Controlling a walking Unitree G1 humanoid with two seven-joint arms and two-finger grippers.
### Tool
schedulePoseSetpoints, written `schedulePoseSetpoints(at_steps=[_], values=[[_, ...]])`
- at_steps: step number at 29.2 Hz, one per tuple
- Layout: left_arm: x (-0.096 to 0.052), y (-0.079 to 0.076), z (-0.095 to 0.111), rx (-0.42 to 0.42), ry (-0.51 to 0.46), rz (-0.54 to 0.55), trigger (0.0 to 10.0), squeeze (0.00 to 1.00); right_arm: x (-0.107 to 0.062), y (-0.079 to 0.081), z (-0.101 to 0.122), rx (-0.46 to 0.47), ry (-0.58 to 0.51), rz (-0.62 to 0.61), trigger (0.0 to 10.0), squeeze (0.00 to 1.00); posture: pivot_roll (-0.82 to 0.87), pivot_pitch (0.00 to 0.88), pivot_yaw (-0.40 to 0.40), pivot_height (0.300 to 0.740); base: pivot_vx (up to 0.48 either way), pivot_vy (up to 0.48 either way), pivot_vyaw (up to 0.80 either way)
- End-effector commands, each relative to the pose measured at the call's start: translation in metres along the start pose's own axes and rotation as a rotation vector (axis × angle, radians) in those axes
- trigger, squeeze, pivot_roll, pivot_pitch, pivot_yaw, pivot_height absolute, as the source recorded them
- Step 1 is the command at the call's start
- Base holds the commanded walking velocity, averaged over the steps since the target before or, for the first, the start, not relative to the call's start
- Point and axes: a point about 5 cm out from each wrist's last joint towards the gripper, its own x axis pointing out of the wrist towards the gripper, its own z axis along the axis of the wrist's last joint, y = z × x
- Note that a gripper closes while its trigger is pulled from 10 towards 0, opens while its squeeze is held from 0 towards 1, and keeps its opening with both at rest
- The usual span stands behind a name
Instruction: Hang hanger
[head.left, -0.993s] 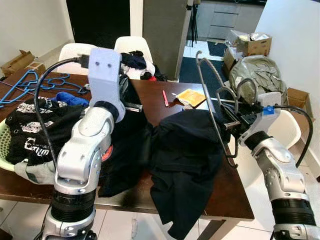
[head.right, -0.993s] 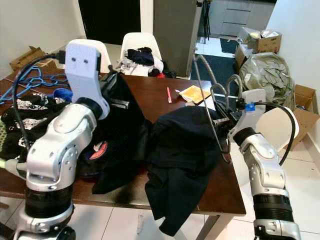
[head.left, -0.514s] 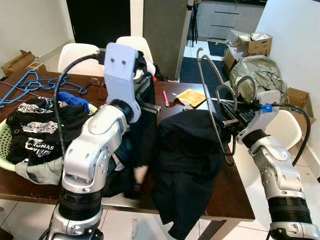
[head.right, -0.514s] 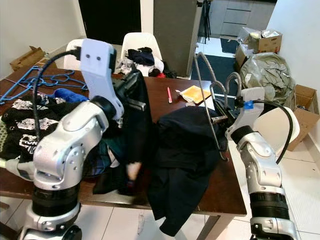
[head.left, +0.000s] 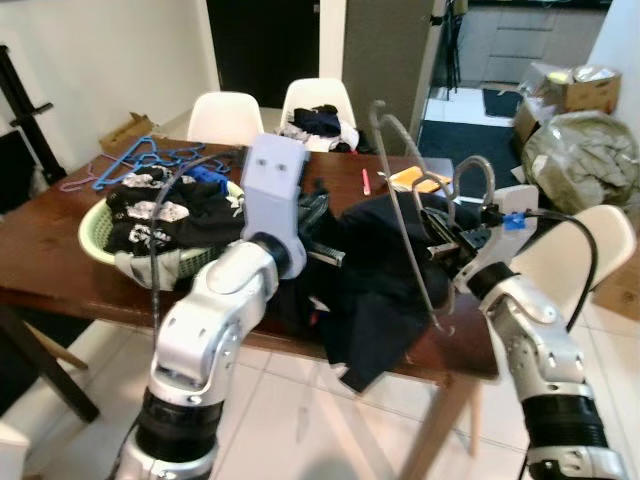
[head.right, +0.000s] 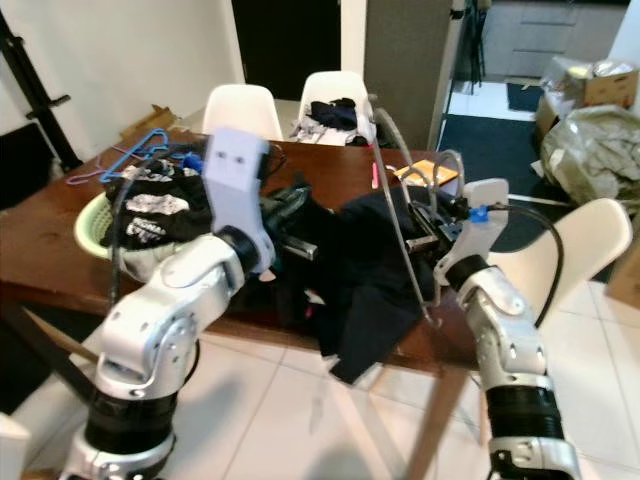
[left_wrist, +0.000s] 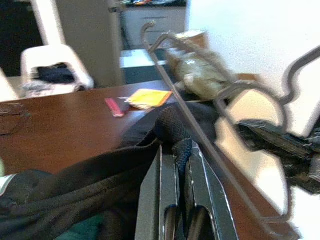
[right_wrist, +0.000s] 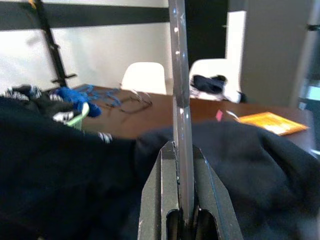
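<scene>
Start with your right pincer: it is clamped on a bar of the grey wire hanger, and in the right wrist view that bar runs straight up from between the two fingers, so the hanger's long axis stands across the pincer's own line. From the head views the hanger stands nearly upright, leaning a little, with its hook well above the pincer and its lower corner hanging below it, just past the edge of the bench. Your left pincer is closed on a fold of the black garment, pinched between its fingers; the hanger's bar crosses just beyond those fingertips, slanting up and away, so the cloth sits on the near side of the wire and close to it. That makes the right arm the one carrying the hanger and the left the one bringing the cloth in; I judge the coming move depends on keeping the wire steep while the cloth is drawn across it. Beyond both pincers, further along the bench, lie a green basket of clothes, some blue hangers, an orange packet, then white chairs
</scene>
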Motion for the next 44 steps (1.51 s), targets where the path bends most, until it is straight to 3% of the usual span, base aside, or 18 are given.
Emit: schedulePoseSetpoints(at_steps=[1,6,14,17,24,26,27,32,35,38,40,41,43,44], values=[[-0.002,0.005,-0.004,-0.004,0.009,0.019,10.0,0.00,0.000,0.004,-0.002,0.015,-0.004,0.012,10.0,0.00,0.06,0.025,-0.021,0.740,-0.480,0.000,0.00],[-0.001,0.004,-0.003,-0.007,0.005,0.009,10.0,0.00,0.000,0.002,0.000,0.022,-0.009,0.001,10.0,0.00,0.05,0.026,-0.019,0.740,-0.480,0.000,0.00],[0.001,-0.007,-0.002,-0.047,-0.016,-0.060,10.0,0.00,-0.001,-0.007,0.000,0.036,-0.002,-0.051,10.0,0.00,0.05,0.023,-0.017,0.740,-0.480,0.000,-0.78],[0.000,-0.014,-0.005,-0.079,-0.020,-0.108,10.0,0.00,-0.004,-0.018,0.000,0.014,0.004,-0.123,10.0,0.00,0.05,0.022,-0.015,0.740,-0.091,0.000,-0.79],[-0.002,-0.016,-0.011,-0.064,-0.016,-0.135,10.0,0.00,-0.007,-0.031,-0.003,-0.016,0.035,-0.210,10.0,0.00,0.04,0.015,-0.015,0.740,0.000,0.000,-0.79],[-0.003,0.008,-0.035,0.070,0.053,-0.069,10.0,0.00,-0.015,-0.051,-0.012,-0.074,0.111,-0.349,10.0,0.00,0.04,0.012,-0.017,0.740,0.000,0.000,-0.79],[-0.003,0.008,-0.035,0.070,0.053,-0.069,10.0,0.00,-0.015,-0.051,-0.012,-0.074,0.111,-0.349,10.0,0.00,0.04,0.012,-0.017,0.740,0.000,0.000,-0.79],[-0.008,0.048,-0.062,0.150,0.135,0.074,10.0,0.00,-0.022,-0.058,-0.025,-0.123,0.181,-0.393,10.0,0.00,0.03,0.011,-0.022,0.740,0.000,0.000,-0.79],[-0.008,0.051,-0.065,0.156,0.144,0.079,10.0,0.00,-0.023,-0.059,-0.026,-0.129,0.187,-0.393,10.0,0.00,0.03,0.011,-0.022,0.740,0.000,0.000,-0.79],[-0.018,0.083,-0.094,0.227,0.237,0.206,10.0,0.00,-0.040,-0.072,-0.048,-0.151,0.283,-0.463,10.0,0.00,0.02,0.014,-0.025,0.740,0.000,0.000,-0.79],[-0.020,0.090,-0.100,0.244,0.253,0.226,10.0,0.00,-0.044,-0.075,-0.053,-0.155,0.301,-0.479,10.0,0.00,0.02,0.014,-0.025,0.740,0.000,0.000,-0.79],[-0.027,0.100,-0.112,0.278,0.294,0.265,10.0,0.00,-0.051,-0.077,-0.062,-0.166,0.338,-0.484,10.0,0.00,0.02,0.018,-0.026,0.740,0.000,0.000,-0.79],[-0.030,0.105,-0.118,0.293,0.316,0.281,10.0,0.00,-0.055,-0.078,-0.066,-0.174,0.358,-0.487,10.0,0.00,0.02,0.018,-0.026,0.740,0.000,0.000,-0.79],[-0.054,0.122,-0.150,0.253,0.426,0.369,10.0,0.00,-0.080,-0.078,-0.092,-0.152,0.441,-0.496,10.0,0.00,0.00,0.031,-0.023,0.740,0.000,0.000,-0.79]])
